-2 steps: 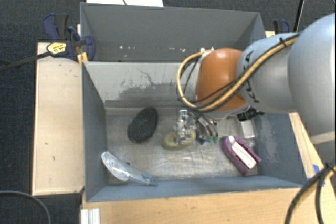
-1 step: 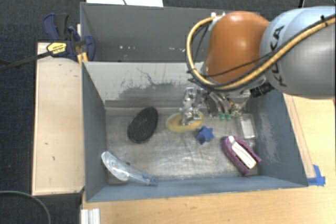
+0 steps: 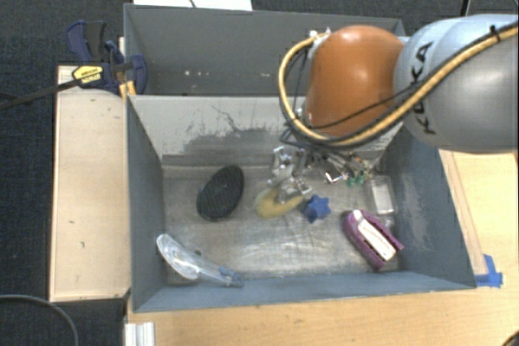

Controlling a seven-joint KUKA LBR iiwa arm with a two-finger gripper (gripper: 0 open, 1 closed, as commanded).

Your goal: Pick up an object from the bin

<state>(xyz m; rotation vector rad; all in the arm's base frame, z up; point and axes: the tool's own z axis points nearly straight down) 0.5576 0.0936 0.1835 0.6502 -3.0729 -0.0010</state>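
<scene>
just under the claw (image 3: 288, 178), a touch toward the near wall, lies a small yellow lump (image 3: 274, 207) mid-bin (image 3: 146, 198), long axis roughly left-right (a blue piece (image 3: 316, 209) sits just beside it); the claw's width i cannot tell.

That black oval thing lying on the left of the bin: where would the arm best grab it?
Probably across its narrow middle, coming straight down from above. The black oval thing lies flat and alone on the bin floor, with bare floor along both long sides, which leaves room for a pinch there. Gripped end to end, it would likely be harder to span.
</scene>
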